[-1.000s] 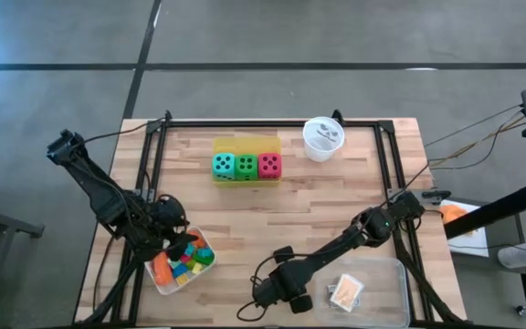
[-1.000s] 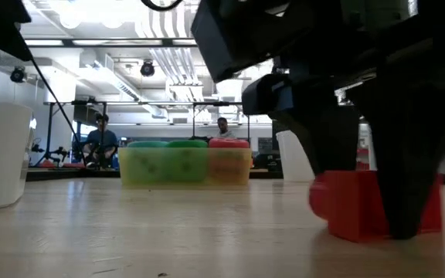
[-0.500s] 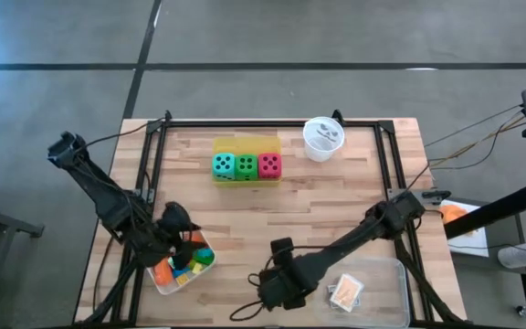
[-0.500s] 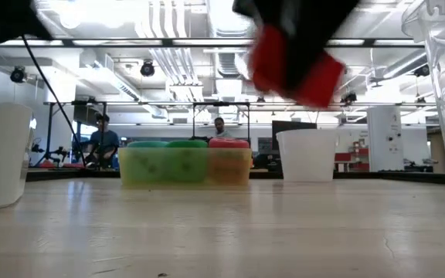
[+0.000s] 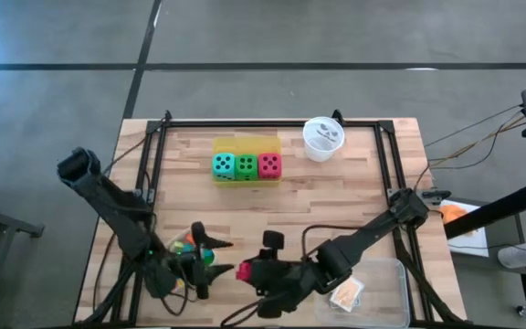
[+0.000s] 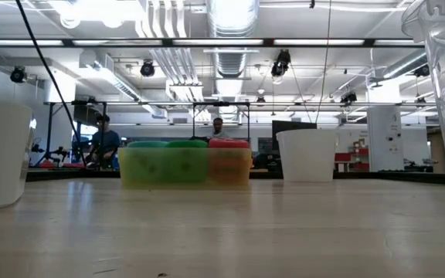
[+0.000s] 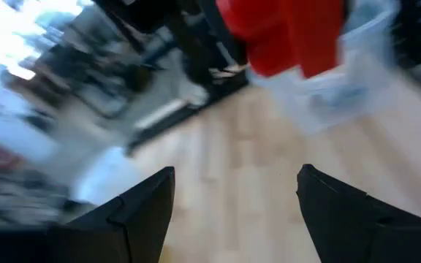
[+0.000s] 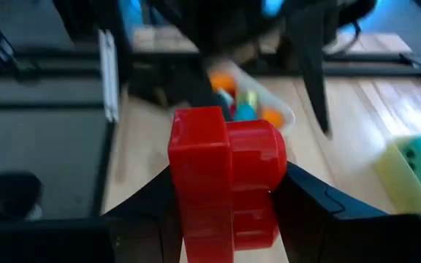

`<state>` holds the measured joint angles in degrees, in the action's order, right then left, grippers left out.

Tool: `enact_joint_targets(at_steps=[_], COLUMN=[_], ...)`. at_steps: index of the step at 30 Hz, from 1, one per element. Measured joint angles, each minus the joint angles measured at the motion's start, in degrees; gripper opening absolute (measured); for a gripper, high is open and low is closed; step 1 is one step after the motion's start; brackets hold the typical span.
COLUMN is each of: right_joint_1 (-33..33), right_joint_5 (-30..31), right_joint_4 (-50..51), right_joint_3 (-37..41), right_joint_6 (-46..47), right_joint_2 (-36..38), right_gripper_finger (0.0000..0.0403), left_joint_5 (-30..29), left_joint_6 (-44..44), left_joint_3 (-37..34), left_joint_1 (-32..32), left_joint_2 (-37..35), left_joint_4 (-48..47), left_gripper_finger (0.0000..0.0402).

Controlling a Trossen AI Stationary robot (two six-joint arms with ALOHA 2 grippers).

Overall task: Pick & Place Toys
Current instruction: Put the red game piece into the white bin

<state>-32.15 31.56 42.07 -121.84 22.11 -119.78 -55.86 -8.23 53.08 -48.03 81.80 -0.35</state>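
right end effector clamps a red block, now lifted off the bench and carried up beside the white tray of blocks | left end effector spread wide, empty, over that tray | looks like handover or drop-in next | block: glossy plastic, squared body, rounded stud

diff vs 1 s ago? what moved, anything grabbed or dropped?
The right gripper, jaws shut on the red block, lifted it off the table and carried it left toward the white tray of blocks. The left gripper, jaws open and empty, backed off the tray toward the table's near edge and now faces the red block. The three dice, white cup and clear tray stayed put.
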Motion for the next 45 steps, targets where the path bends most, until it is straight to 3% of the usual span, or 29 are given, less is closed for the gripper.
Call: enact_joint_targets(at_steps=[3, 7, 15, 24, 37, 41, 45], right_joint_1=[0.5, 1.1, 0.9, 1.0, 0.9, 1.0, 0.9], right_joint_5=[0.0, 0.2, 0.1, 3.7, 3.1, 1.1, 0.0], right_joint_4=[-3.7, -5.8, -6.6, -9.6, -19.3, -21.3, -22.1], right_joint_3=[0.0, -0.2, -0.1, -0.2, -0.2, -0.1, 0.0], right_joint_6=[-2.2, -7.0, -13.2, -18.6, -23.9, -24.5, -24.7], right_joint_2=[0.6, 0.7, 0.5, 0.4, 0.2, 0.2, 0.2], right_gripper_finger=[0.0154, 0.0154, 0.0154, 0.0154, 0.0154, 0.0154, 0.0154], left_joint_5=[-5.7, -6.7, -3.5, 1.0, 3.3, 5.0, 7.2], left_joint_6=[-7.2, -7.6, -0.1, 1.2, -6.3, -6.9, -7.2], left_joint_3=[1.5, 4.0, 5.8, 5.8, 5.8, 5.8, 5.8], left_joint_1=[0.0, 0.0, -0.5, -0.7, -0.6, -0.6, -0.5], left_joint_2=[3.8, 6.5, 4.4, 3.7, 3.8, 3.8, 3.8], left_joint_4=[4.8, 8.5, 8.7, 12.8, 24.8, 26.2, 26.9], left_gripper_finger=[0.0274, 0.0274, 0.0274, 0.0274, 0.0273, 0.0248, 0.0187])
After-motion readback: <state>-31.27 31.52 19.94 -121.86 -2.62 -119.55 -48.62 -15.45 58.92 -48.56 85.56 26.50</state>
